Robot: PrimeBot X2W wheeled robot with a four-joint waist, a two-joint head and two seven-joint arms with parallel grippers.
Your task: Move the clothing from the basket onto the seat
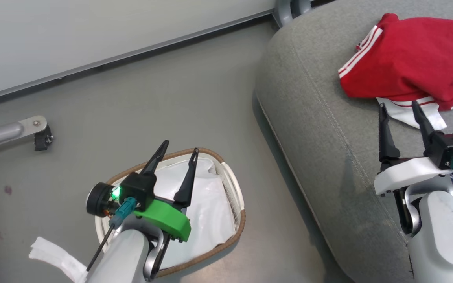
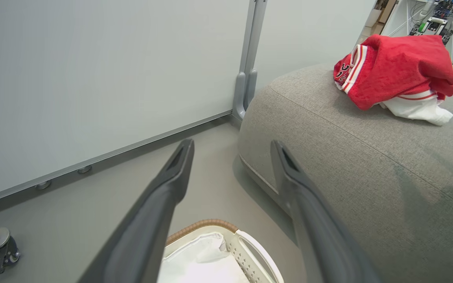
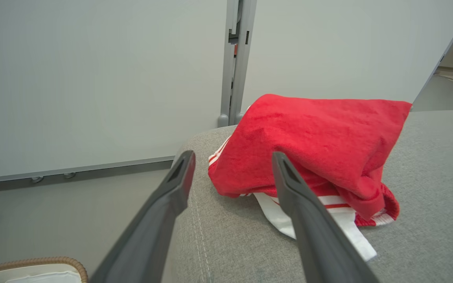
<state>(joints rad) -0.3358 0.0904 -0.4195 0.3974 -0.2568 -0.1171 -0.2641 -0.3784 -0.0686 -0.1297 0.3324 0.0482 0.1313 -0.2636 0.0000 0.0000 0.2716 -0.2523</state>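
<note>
Right claw (image 1: 398,104) spread, empty, tips at near edge of the clothing (image 1: 407,59), contact unclear. Clothing lies bunched on the seat (image 1: 328,137). Left claw (image 1: 180,146) spread, empty, above the basket (image 1: 243,220) on the floor (image 1: 151,98); basket holds 1 white liner (image 1: 210,208).

A castor leg (image 1: 37,131) and perhaps a cloth strip (image 1: 59,259) rest on grey floor (image 1: 163,102).

A lab: castored partition panels (image 2: 92,78) on grey floor (image 1: 151,118); cabled equipment (image 2: 433,21) at one o'clock in the left wrist view.
</note>
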